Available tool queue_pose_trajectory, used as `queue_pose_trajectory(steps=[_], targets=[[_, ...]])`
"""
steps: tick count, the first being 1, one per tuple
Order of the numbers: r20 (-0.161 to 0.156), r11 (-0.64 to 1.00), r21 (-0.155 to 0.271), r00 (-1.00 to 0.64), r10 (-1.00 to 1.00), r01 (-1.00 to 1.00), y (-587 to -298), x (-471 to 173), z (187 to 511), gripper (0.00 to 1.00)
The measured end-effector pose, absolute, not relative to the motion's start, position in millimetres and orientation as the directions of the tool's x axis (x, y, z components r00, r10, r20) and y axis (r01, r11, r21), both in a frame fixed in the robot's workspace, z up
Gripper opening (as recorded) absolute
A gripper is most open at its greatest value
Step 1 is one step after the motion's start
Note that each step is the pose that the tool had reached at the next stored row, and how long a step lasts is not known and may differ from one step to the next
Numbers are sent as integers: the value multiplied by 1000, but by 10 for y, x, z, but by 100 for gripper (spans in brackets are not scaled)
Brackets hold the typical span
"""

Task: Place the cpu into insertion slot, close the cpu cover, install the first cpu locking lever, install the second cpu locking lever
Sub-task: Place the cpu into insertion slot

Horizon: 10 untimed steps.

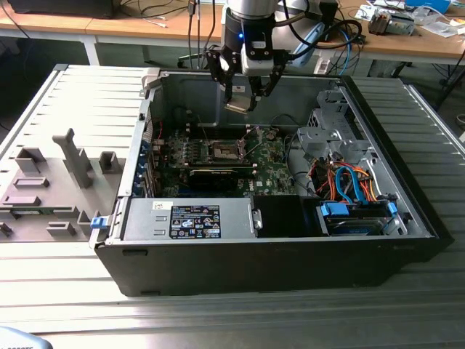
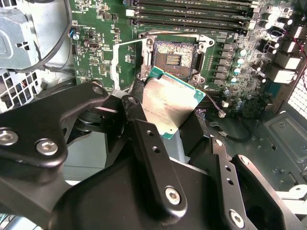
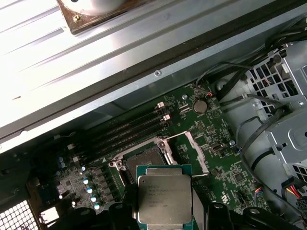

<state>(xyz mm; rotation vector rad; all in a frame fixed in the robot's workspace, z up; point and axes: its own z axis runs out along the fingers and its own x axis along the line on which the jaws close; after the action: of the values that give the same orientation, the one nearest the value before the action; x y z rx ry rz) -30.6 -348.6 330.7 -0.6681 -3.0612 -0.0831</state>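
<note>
Cpu [image 2: 168,103], a small flat square chip with a silvery-grey metal top and a thin green border, is clamped by two opposite edges between the black fingers [image 2: 136,108] of the tool [image 1: 245,94]. In the exterior view the chip [image 1: 240,107] hangs in the air over the open case, clear of the board below. Beneath it, the insertion slot [image 2: 173,57], a small square socket with a dark centre and a silvery metal rim, lies bare. In the first wrist view the cpu [image 3: 164,199] overlaps the near edge of the slot [image 3: 144,160] but is not seated in it. The cpu cover [image 3: 195,151], a thin silvery frame plate with a window through its middle, is swung open to one side of the socket. Around the socket spreads the green circuit board [image 1: 272,171], with long black memory slots [image 3: 129,129] just beside it. The board sits inside a black computer case [image 1: 254,269] lying open on a grey ribbed metal surface [image 1: 218,320]. Orange and blue cables [image 1: 349,185] lie at the exterior view's right.
</note>
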Motion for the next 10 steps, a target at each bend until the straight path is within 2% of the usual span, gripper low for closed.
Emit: queue_pose_trajectory(steps=[10], targets=[[18, 904, 50, -905, 425, 425, -3486, -306, 3307, 55]])
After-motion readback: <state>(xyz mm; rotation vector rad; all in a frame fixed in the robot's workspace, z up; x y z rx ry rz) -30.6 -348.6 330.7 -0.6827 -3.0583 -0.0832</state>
